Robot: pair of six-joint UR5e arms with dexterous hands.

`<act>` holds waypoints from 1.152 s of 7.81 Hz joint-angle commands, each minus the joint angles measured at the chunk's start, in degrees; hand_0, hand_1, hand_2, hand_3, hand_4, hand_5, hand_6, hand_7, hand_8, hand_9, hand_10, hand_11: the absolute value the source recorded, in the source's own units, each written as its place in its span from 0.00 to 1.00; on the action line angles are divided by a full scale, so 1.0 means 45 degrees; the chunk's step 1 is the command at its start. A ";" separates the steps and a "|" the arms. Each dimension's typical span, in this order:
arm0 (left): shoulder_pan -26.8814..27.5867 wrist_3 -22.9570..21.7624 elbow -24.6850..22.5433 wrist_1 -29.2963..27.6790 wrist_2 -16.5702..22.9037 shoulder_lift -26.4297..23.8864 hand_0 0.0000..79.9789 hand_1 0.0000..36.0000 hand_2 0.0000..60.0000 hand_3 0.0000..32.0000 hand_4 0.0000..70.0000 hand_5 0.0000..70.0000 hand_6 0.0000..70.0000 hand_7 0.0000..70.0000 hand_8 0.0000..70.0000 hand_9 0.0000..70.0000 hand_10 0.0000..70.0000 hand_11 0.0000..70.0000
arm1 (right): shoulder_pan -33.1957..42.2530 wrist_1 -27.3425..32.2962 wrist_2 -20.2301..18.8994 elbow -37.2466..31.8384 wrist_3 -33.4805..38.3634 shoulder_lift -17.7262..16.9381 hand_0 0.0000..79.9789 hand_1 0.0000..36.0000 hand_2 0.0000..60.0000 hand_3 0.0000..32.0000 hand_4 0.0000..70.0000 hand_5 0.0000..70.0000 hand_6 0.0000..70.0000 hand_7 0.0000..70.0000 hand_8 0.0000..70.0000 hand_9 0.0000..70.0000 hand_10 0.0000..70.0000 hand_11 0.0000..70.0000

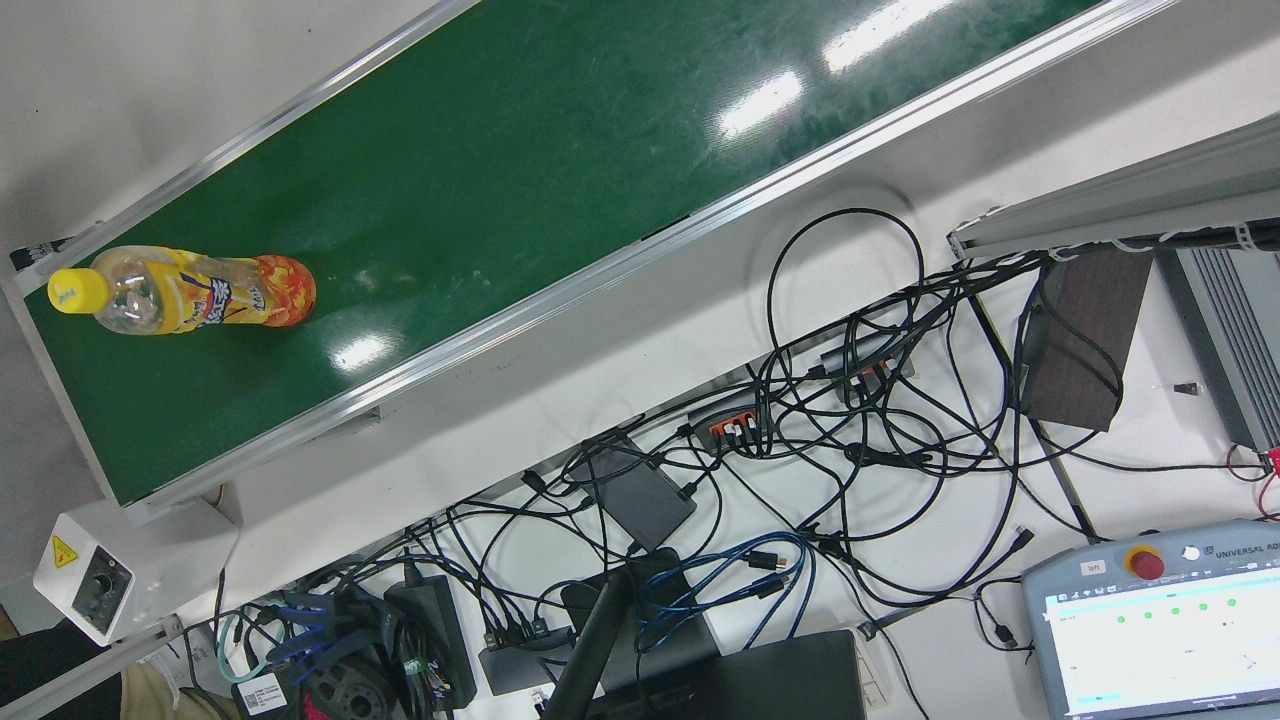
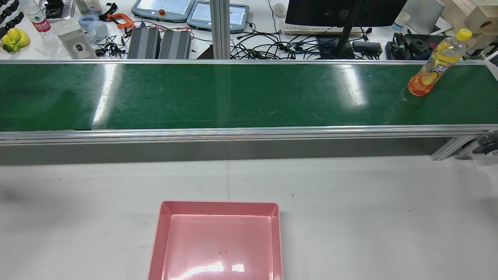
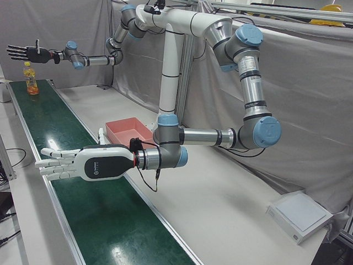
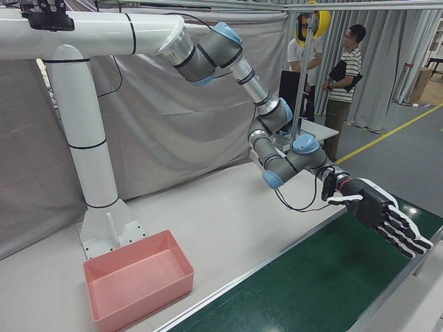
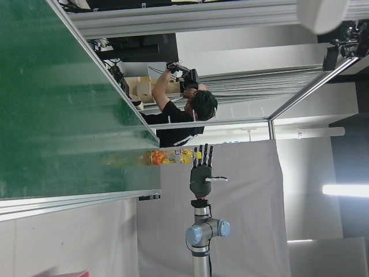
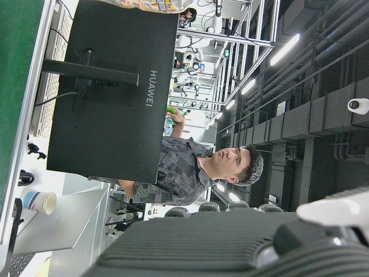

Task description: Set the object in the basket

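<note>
An orange-drink bottle (image 1: pixel 200 290) with a yellow cap stands upright on the green conveyor belt (image 2: pixel 233 93), at its far right end in the rear view, bottle (image 2: pixel 433 66). My right hand (image 3: pixel 25 53) hovers open and flat just above and beside the bottle (image 3: pixel 30 79), not touching it; the right hand (image 4: pixel 384 216) also shows spread over the belt. My left hand (image 3: pixel 77 164) is open, fingers stretched out level above the belt's other end. The left hand view looks along the belt at the bottle (image 5: pixel 173 156) and right hand (image 5: pixel 200 173). The pink basket (image 2: pixel 220 203) holds nothing.
The basket (image 3: pixel 118 134) sits on the white table before the pedestal (image 4: pixel 104 228). Beyond the belt is a desk with tangled cables (image 1: pixel 850 420), a teach pendant (image 1: pixel 1150 620) and a monitor (image 6: pixel 115 92). People stand nearby (image 4: pixel 342 59), (image 5: pixel 179 112).
</note>
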 commanded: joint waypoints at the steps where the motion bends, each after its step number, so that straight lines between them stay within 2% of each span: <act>1: 0.0035 -0.0272 0.0081 -0.0472 0.0007 0.0164 0.79 0.31 0.00 0.00 0.03 0.29 0.00 0.00 0.00 0.00 0.02 0.06 | 0.0000 0.0000 0.0015 -0.0003 -0.0001 0.0000 0.00 0.00 0.00 0.00 0.00 0.00 0.00 0.00 0.00 0.00 0.00 0.00; 5: 0.0093 -0.0156 0.0100 -0.0373 0.0007 0.0223 0.80 0.32 0.00 0.00 0.03 0.30 0.00 0.00 0.00 0.00 0.01 0.05 | 0.0000 0.0000 0.0015 -0.0003 -0.0001 0.0000 0.00 0.00 0.00 0.00 0.00 0.00 0.00 0.00 0.00 0.00 0.00 0.00; 7: 0.0287 0.0464 0.0508 -0.0101 -0.0013 -0.0068 0.79 0.32 0.00 0.00 0.03 0.31 0.00 0.00 0.00 0.00 0.02 0.06 | 0.0000 0.0000 0.0015 -0.0003 -0.0001 0.0000 0.00 0.00 0.00 0.00 0.00 0.00 0.00 0.00 0.00 0.00 0.00 0.00; 8: 0.0637 0.0392 0.0820 -0.0100 -0.0013 -0.0186 0.80 0.33 0.00 0.00 0.03 0.32 0.00 0.00 0.00 0.00 0.01 0.05 | 0.0000 0.0000 -0.0004 -0.0003 -0.0001 0.0000 0.00 0.00 0.00 0.00 0.00 0.00 0.00 0.00 0.00 0.00 0.00 0.00; 9: 0.0641 0.0429 0.0862 -0.0119 -0.0032 -0.0226 0.79 0.33 0.00 0.00 0.03 0.28 0.00 0.00 0.00 0.00 0.00 0.03 | 0.0000 0.0000 0.0015 -0.0003 -0.0001 0.0000 0.00 0.00 0.00 0.00 0.00 0.00 0.00 0.00 0.00 0.00 0.00 0.00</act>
